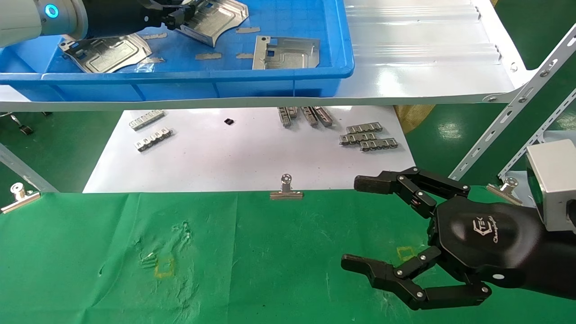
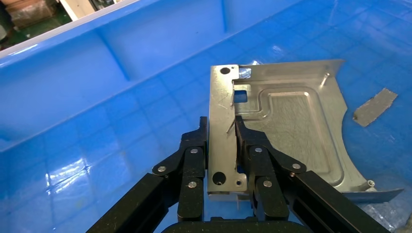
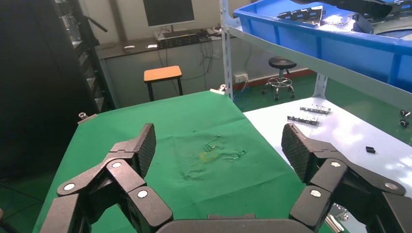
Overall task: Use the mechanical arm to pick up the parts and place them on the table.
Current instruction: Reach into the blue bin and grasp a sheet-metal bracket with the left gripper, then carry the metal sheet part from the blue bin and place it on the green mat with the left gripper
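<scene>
Part, stamped sheet-metal plate (image 2: 286,121): silver, with one flat flange bearing round holes, a square cutout and an embossed channel; tilted up inside the blue bin (image 1: 292,76), its far edge toward the bin floor. Left gripper (image 2: 221,141): black fingers (image 2: 192,155) closing on the plate's flange, one on each face, reaching into the bin from the robot's left.

Two further plates in the same bin: one (image 1: 105,53) lying just below the left forearm, one (image 1: 285,52) flat toward the bin's right end. Small grey strips (image 1: 208,56) scattered on the bin floor between them.

Bin stands on a glossy white shelf (image 1: 427,63).

Below the shelf, a white sheet (image 1: 243,157) carries toothed metal strips (image 1: 369,137) in several groups and a small black piece (image 1: 229,121). Binder clip (image 1: 286,190) grips the green cloth's far edge.

Bench (image 1: 270,261): wrinkled green cloth with small yellow square outlines (image 1: 164,266).

Right gripper (image 1: 387,225): hovering over the bench at the robot's right, fingers spread wide, grasping nothing.
</scene>
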Robot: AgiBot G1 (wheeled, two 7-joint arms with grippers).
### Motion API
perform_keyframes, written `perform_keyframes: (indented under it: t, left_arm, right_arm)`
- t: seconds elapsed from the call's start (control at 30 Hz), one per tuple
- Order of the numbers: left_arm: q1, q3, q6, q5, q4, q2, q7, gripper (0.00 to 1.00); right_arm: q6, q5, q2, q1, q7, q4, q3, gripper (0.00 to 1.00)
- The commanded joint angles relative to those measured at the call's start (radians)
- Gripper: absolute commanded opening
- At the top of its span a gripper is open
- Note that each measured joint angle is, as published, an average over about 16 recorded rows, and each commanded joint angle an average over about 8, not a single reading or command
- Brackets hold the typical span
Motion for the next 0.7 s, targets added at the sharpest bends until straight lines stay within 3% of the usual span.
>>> perform_keyframes:
  t: [0.03, 0.3, 0.7]
  left_arm:
    - [0.001, -0.003, 0.0, -0.005, -0.002, -0.006, 0.001, 0.0]
    - [-0.007, -0.027, 0.137, -0.04, -0.036, -0.053, 0.038, 0.0]
    - [-0.027, -0.071, 0.537, -0.115, -0.08, -0.151, 0.142, 0.0]
  right_arm:
    - [0.0, 0.0, 0.0, 0.0, 0.0, 0.0, 0.0, 1.0]
    - [0.0, 0.0, 0.0, 0.0, 0.0, 0.0, 0.0, 1.0]
    - [0.0, 0.0, 0.0, 0.0, 0.0, 0.0, 0.0, 1.0]
